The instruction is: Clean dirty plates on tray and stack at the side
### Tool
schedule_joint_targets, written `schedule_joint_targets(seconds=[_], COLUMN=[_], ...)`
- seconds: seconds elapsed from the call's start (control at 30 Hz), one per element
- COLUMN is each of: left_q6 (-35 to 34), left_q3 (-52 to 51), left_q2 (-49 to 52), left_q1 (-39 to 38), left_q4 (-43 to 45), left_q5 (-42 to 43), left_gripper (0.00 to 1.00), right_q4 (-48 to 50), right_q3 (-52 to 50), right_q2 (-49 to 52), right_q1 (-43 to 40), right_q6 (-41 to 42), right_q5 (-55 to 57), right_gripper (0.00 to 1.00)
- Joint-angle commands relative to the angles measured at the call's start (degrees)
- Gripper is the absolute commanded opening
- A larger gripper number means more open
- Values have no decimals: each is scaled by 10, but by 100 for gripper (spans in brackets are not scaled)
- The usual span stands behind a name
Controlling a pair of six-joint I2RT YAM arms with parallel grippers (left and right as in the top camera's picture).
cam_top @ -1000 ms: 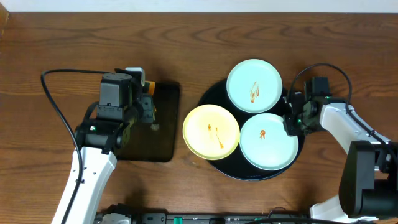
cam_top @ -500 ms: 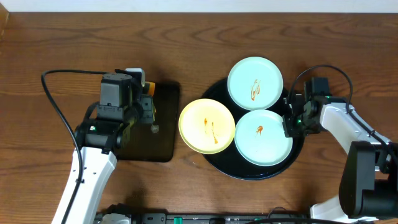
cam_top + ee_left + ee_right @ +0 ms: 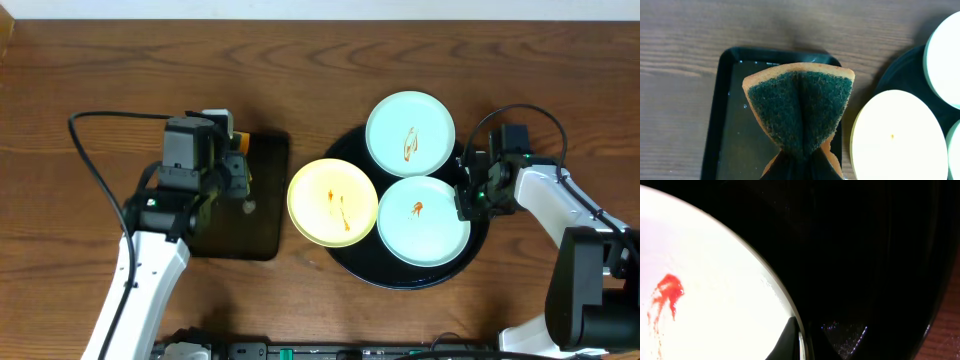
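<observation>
Wood table (image 3: 100,60). On the tray (image 3: 358,264), plates (image 3: 410,135) sit nearer 10 o'clock than a second ago, and the yellow plate (image 3: 333,202) overhangs at 9. Right gripper (image 3: 466,200) pinches the 5 o'clock plate (image 3: 423,221). Left gripper (image 3: 243,188) clamps the sponge (image 3: 800,112). Smears remain, so wiping looks unstarted.

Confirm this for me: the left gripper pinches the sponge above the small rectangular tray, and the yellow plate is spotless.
Wrong on the plate: the overhead view shows orange-brown smears near the middle of the yellow plate. The left gripper does pinch the sponge above the small rectangular tray.
</observation>
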Motion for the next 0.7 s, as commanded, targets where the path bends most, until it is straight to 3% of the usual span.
schedule_joint_targets(seconds=[0.0,0.33,0.67], left_q6=[-30,-72,-72], left_q3=[6,6,6], left_q2=[45,208,219], left_q1=[0,0,0], left_q4=[3,-4,-3], left_q5=[-9,-4,0], left_gripper=[7,8,7], right_q4=[2,0,-4], right_q3=[-6,-6,-6], right_q2=[14,14,14], right_q1=[0,0,0], right_q6=[18,18,17], right_q5=[24,24,24], right_gripper=[1,1,1])
